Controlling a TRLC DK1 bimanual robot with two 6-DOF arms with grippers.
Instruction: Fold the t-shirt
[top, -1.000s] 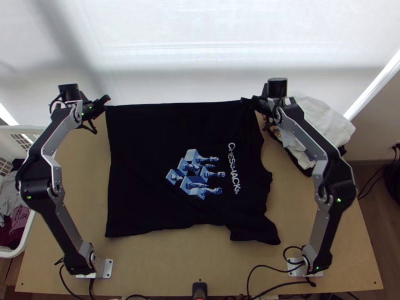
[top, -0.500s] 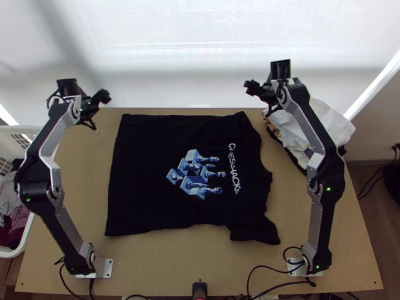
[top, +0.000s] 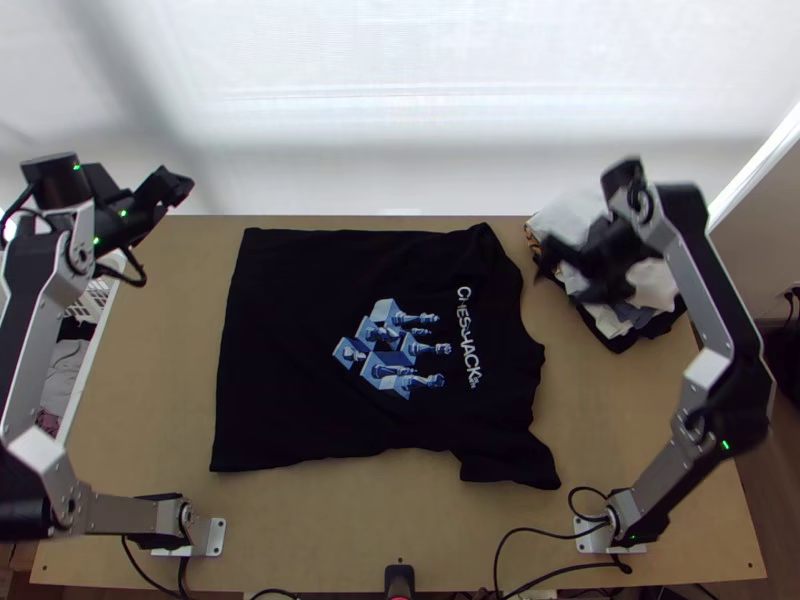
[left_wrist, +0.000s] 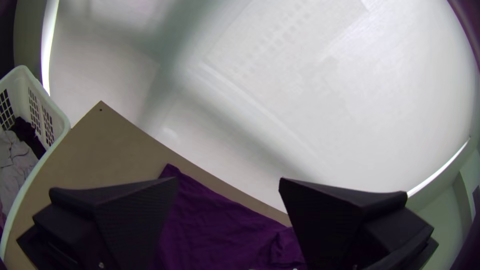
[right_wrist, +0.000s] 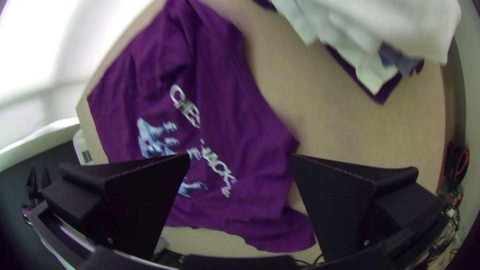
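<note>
T-shirt (top: 290, 350) spread flat; both sets of jaws released.

Table (top: 370, 530): light wood, below both sets of jaws.
T-shirt: dark, print up, on the table between the two grippers as seen from above. Its far left corner is near the left jaws; its neck end is toward the right jaws. Near sleeve (top: 510, 468) points to the near side.
White basket (left_wrist: 59, 116): at the table's left side, on the near side of the left jaws, clothes inside.
Clothes pile (top: 655, 285): mostly white; right jaws overlap it in the top view.
Left gripper (top: 178, 185): fingers wide apart.
Right gripper (top: 567, 279): blurred from above; right wrist view gives fingers well apart.
</note>
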